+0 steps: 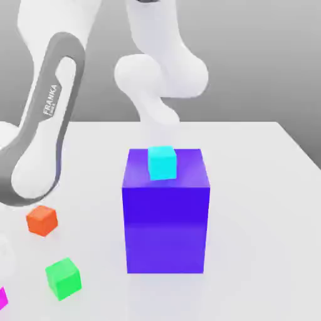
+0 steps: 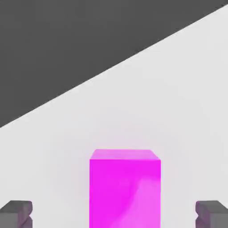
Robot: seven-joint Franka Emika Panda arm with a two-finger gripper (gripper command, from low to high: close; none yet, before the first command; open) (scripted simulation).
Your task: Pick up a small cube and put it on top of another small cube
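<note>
Currently, we hold our two-finger gripper (image 2: 114,214) released, its fingers apart on either side of the small bright magenta cube (image 2: 125,191). From the large blue block (image 1: 165,219), that cube lies well off toward the exterior view's left, past the small green cube (image 1: 64,278). The small cyan cube (image 1: 162,163) rests atop the block.

Grey wall (image 1: 251,69), shaded darker lower down; pale, smooth tabletop (image 1: 263,251), evenly lit.
</note>
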